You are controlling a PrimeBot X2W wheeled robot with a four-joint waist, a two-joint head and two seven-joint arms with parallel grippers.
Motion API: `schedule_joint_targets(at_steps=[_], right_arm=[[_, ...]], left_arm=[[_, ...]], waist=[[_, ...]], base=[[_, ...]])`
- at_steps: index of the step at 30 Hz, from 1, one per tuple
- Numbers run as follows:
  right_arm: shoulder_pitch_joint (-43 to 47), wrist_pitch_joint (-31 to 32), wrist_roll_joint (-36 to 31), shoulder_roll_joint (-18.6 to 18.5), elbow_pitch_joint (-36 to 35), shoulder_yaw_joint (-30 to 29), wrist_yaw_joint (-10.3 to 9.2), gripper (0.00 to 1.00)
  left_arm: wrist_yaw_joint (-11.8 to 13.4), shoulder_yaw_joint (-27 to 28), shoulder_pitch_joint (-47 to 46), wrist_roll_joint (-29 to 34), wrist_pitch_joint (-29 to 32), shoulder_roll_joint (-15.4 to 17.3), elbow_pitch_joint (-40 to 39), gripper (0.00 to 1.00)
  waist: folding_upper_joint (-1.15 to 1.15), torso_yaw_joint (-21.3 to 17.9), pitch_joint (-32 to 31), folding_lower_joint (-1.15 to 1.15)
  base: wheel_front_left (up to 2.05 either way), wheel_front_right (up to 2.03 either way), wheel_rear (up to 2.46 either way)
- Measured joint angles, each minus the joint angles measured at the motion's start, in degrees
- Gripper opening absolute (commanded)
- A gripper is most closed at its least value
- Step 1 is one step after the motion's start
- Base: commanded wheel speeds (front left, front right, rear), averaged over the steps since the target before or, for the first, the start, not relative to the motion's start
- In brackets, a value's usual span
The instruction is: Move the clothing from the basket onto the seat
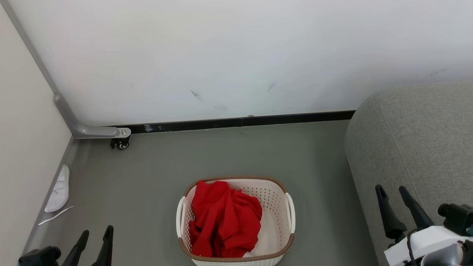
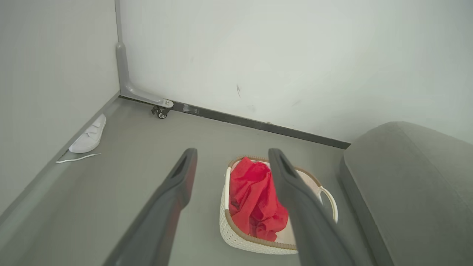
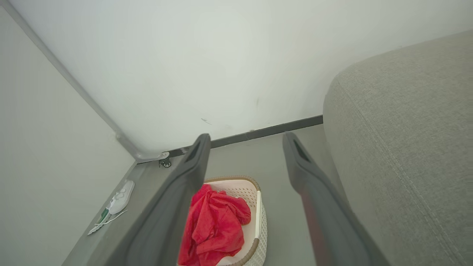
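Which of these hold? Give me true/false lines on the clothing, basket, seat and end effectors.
1. The clothing lies in the basket. True.
2. The seat is on the robot's right of the basket. True.
3. The basket stands on the seat. False: it stands on the floor, beside the seat.
4. The left end effector and right end effector are both open. True.
5. The right end effector holds the clothing. False: it holds nothing and is off to the basket's right, in front of the seat.
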Motion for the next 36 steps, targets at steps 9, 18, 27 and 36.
schedule_joint_targets(at_steps=[9, 18, 27, 36], right_arm=[[1.51, -1.81, -9.12, 0.87, 0.23, -1.23, 0.01, 1.0], [1.47, -3.75, -17.72, 1.34, 0.01, -1.72, 0.01, 1.0], [1.43, -5.59, -25.4, 1.56, -1.04, -1.41, 0.02, 1.0], [1.43, -5.6, -25.48, 1.81, -1.27, -1.56, 0.02, 1.0]], left_arm=[[1.34, 0.42, 0.06, 8.79, -1.9, 0.68, -1.2, 1.0], [1.77, 1.01, 1.21, 16.42, -3.69, 1.11, -2.7, 1.0], [1.71, 1.61, 1.26, 23.06, -5.3, 1.21, -3.77, 1.0], [-0.54, 2.31, 2.37, 21.49, -5.3, -1.51, -3.19, 1.0]], waist=[[0.0, -0.45, 0.27, -0.03], [0.0, -0.86, 0.54, -0.04], [0.0, -1.35, 0.72, -0.04], [0.0, -1.77, 0.8, -0.04]], base=[[0.0, 0.0, 0.0], [0.0, 0.0, 0.0], [0.0, 0.0, 0.0], [0.0, 0.0, 0.0]])
